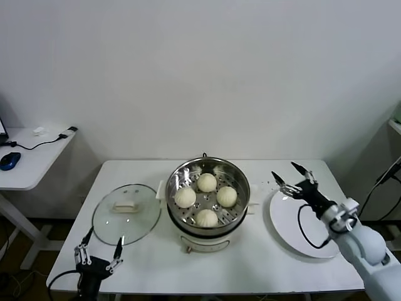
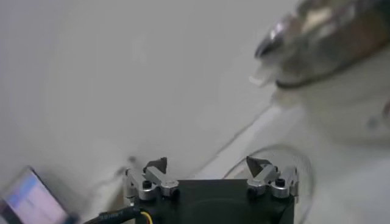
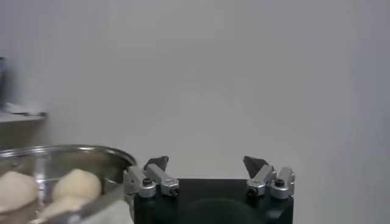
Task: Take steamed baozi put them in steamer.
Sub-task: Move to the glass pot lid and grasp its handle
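Buns (image 1: 206,199), all four, sitting inside shiny steamer (image 1: 237,173) in middle of white surface (image 1: 156,269). Not touching each other. Right gripper (image 1: 294,177) up in air over far edge of white plate (image 1: 294,229), just beside steamer, fingers spread wide, holding nothing. Left gripper (image 1: 99,248) low at front edge of surface, next to glass lid (image 1: 125,213), fingers apart too, nothing in it. Lid lying flat beside steamer, on left.

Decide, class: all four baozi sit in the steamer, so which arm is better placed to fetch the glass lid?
Left. The left gripper is open beside the lid; the right gripper is across the steamer, over the plate.
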Available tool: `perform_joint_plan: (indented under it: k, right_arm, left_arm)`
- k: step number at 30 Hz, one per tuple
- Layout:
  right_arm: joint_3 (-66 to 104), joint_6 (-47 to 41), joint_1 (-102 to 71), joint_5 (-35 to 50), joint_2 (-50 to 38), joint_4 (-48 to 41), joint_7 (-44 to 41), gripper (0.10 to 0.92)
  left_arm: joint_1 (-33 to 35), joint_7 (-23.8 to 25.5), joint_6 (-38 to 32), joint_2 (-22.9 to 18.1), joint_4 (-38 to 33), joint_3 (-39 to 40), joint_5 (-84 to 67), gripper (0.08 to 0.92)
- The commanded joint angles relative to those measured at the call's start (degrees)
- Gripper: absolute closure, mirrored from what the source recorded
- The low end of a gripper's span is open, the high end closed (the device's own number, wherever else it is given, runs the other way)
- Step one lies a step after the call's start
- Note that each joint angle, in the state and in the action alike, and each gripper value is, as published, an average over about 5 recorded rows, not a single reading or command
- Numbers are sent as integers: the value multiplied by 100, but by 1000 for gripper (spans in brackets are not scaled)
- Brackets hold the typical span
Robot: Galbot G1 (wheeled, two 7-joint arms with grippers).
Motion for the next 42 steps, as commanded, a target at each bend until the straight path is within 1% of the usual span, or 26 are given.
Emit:
perform_joint_plan:
  k: [1,5,11,20,24,33,42]
  right_arm:
    - [1398,79,-1293,-512,1137,-67,59,203]
    - [1333,108,-1200,-621,1261,-205,69,203]
    - [1236,65,-960,-830,1298,-329,131,203]
    - [1175,11,-779,-1128,1314,-453,195,203]
    - [1133,17,-755,-1256,1332,-497,194,203]
    - [1020,29,-656,-1447,1411,-603,198,203]
    - [990,67,-589,-1576,1529,-685,197,203]
  left_arm:
    - [-691,-612,113,100,635,-351,4435,177]
    - [-1068,-620,177,203,1145,-279,4774,177]
    - [-1711,-733,141,428,2023,-63,4762,177]
    - [-2807,-731,392,618,3010,269,4670,177]
    - [-3182,-684,418,677,3407,345,4659,177]
    - [-3756,-752,433,703,4134,407,4505,177]
    - [-4012,-878,464,666,4498,398,4491,177]
